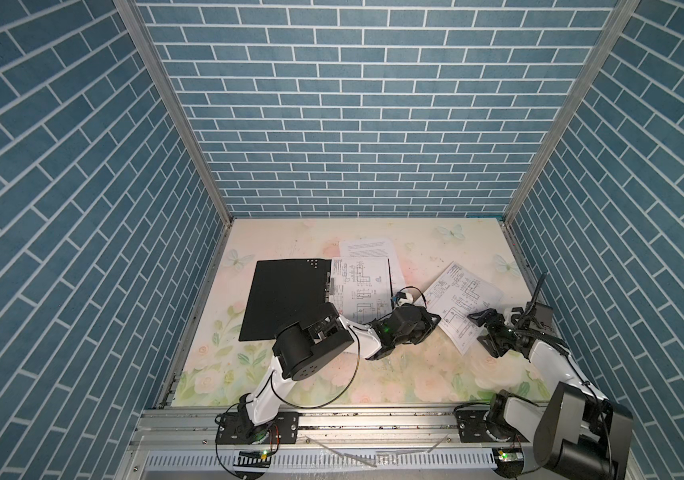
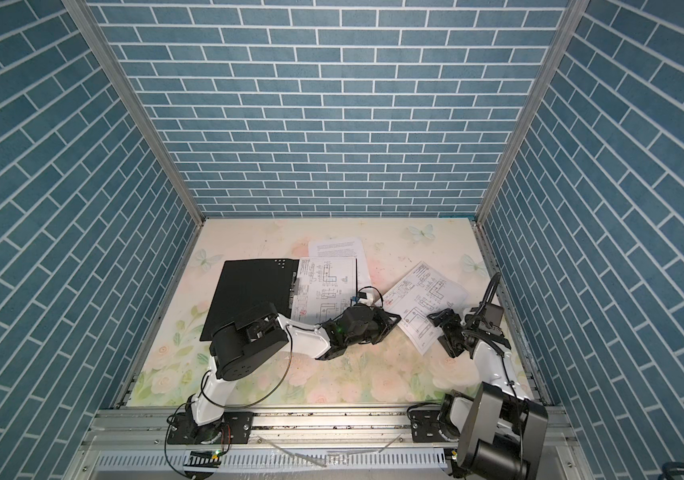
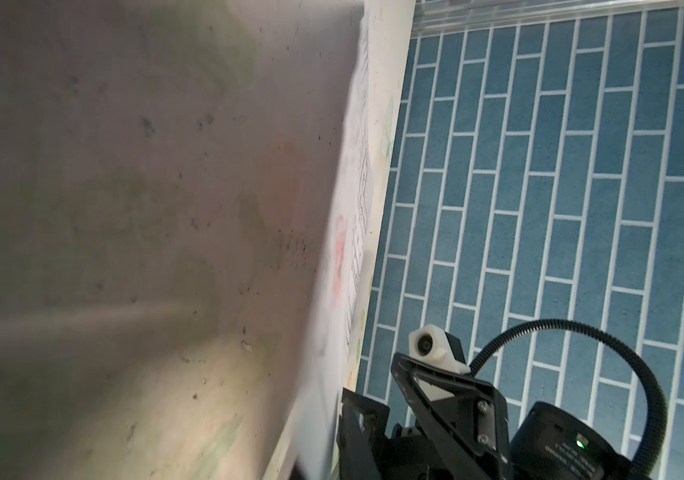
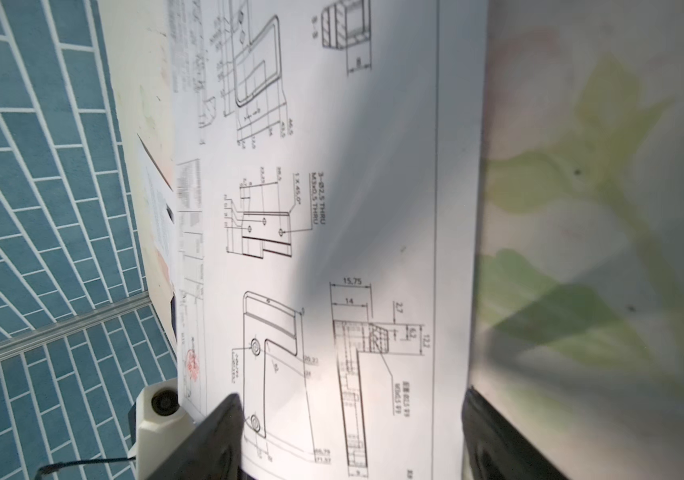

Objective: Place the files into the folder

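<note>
while the folder (image 1: 286, 299) lies open on the left of the table (image 1: 373, 374), black inside up, the filed drawing sheet (image 1: 359, 286) rests flat on its right half; the text sheet (image 1: 367, 247) lies farther back, its near part covered by that drawing, and whether it sits over or under the folder's cover i cannot tell; the loose drawing sheet (image 1: 463, 299) lies outside the folder, skewed, on the right of the table and apart from the other two; the left pincer (image 1: 436, 320) reaches across the middle to this sheet's near left edge, pressed together, and in the left wrist view the paper's edge (image 3: 357, 208) runs down into it, so it looks to be pinching the sheet; the right pincer (image 1: 482, 332) sits low at the sheet's near right side with its jaws spread; in the right wrist view one of its fingers (image 4: 215, 436) stands over the printed drawing and the other past the paper's edge, over the floral table, with nothing gripped between them
</note>
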